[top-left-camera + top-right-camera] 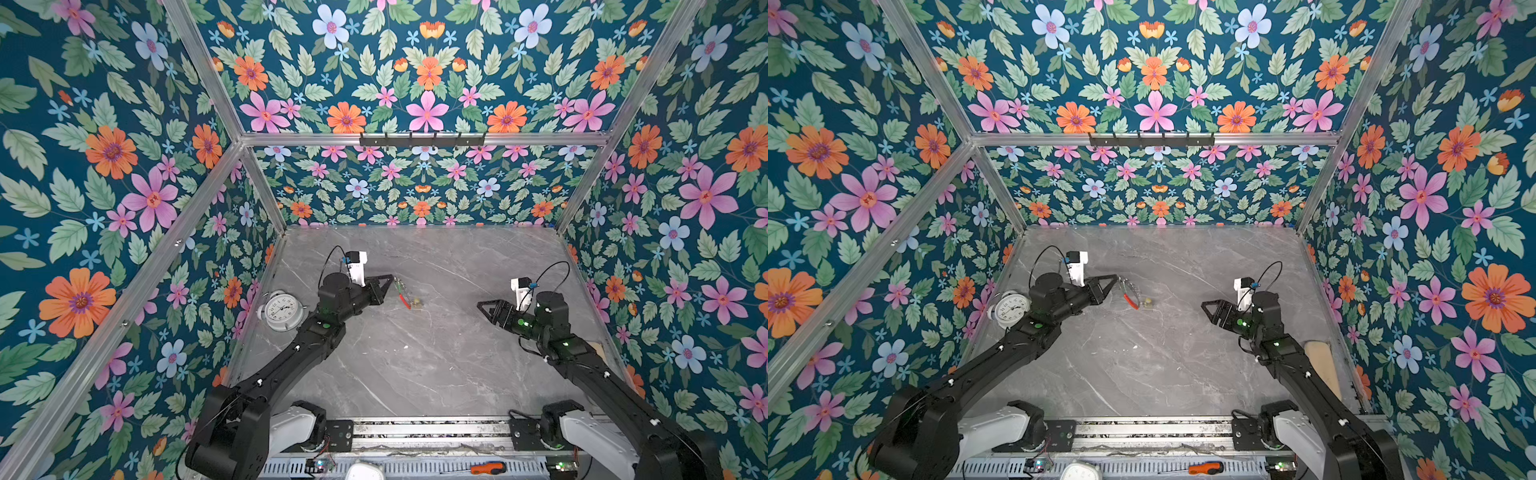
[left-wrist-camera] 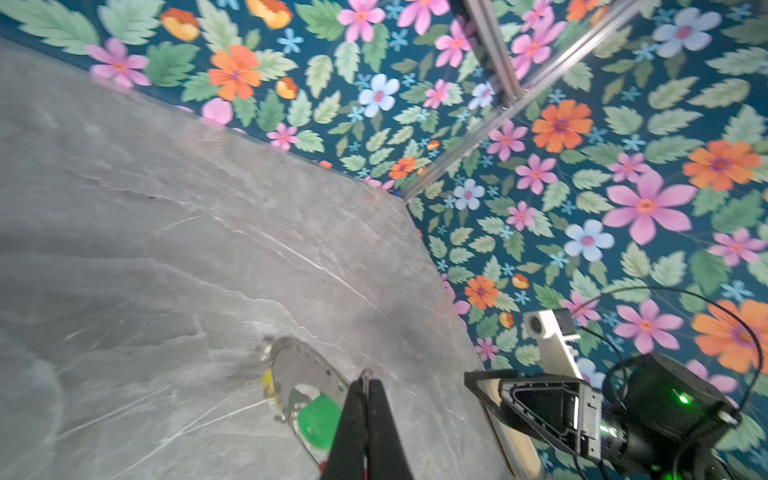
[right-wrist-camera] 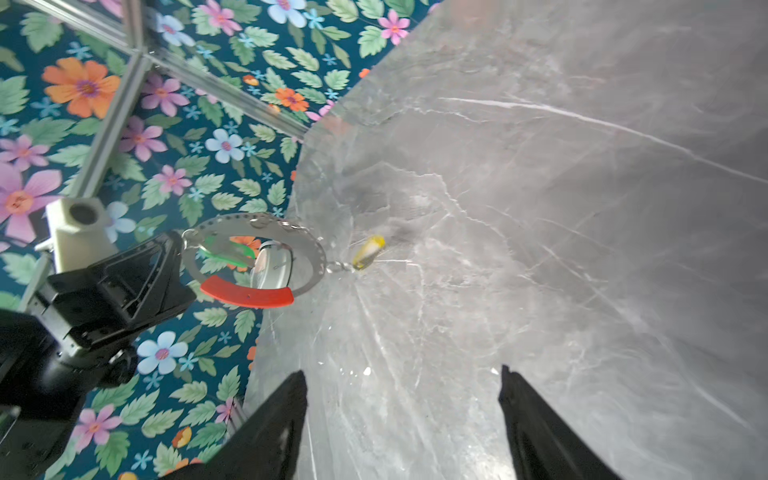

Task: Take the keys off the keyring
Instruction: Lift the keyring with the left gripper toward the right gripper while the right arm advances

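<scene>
Keyring [image 1: 402, 293] pinched by left gripper [image 1: 390, 279]; right gripper [image 1: 481, 305] empty.
I read the left jaws as closed tight on the keyring's grey rim, holding it on edge over the left-centre of the table [image 1: 415, 357], with its red section at the near end in both top views. The green key [image 3: 230, 251] hangs inside the loop. The yellow key [image 3: 368, 251] dangles off a split ring on the side away from that gripper; it is blurred, so I cannot tell if it touches the table. Right jaws stand wide apart, well clear of the keyring.

Grey-and-red keyring [image 3: 249, 297]; green key [image 2: 318, 419]; other key [image 3: 369, 250] seemingly yellow.
</scene>
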Controlling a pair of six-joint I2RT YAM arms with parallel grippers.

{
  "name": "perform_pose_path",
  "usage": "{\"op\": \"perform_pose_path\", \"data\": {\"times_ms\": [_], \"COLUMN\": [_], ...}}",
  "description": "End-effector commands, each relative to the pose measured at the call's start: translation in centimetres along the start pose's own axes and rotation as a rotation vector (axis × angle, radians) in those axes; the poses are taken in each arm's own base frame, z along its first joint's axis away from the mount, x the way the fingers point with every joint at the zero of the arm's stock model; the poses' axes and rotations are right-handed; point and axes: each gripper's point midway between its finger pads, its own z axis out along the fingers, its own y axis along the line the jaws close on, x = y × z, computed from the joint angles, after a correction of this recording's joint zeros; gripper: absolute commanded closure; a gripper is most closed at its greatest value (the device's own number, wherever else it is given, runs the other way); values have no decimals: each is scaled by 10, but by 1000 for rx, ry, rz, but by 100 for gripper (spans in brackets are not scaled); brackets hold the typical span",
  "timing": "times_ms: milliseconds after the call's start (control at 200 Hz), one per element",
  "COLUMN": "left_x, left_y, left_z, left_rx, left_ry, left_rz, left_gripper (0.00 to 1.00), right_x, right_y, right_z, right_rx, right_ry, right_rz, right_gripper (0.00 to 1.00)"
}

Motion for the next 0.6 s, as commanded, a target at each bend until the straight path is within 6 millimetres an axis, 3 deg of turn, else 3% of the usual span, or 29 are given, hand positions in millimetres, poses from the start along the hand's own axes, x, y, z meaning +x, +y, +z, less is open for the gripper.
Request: {"op": "perform_pose_path", "data": {"times_ms": [0, 310, 360, 475, 595], "left_x": [-3, 16, 19, 29, 36], "left_y": [-46, -121, -131, -146, -155], "left_z": [2, -6, -8, -11, -14], "left_rx": [172, 422, 458, 511, 554], "left_ry": [-5, 0, 4, 27, 45], "left_rz": [87, 206, 225, 262, 281], "left_gripper": [100, 100, 100, 100, 100], "right_x": [-1, 15, 14, 18, 18], "right_y": [29, 107, 118, 144, 158], "right_z": [-7, -12, -17, -29, -39], "right_rx": [-78, -239, -285, -404, -472], "right_ry": [-25, -17, -17, 5, -4], "right_rz": [-101, -361, -386, -464, -507], "right_gripper": [25, 23, 27, 46, 52]}}
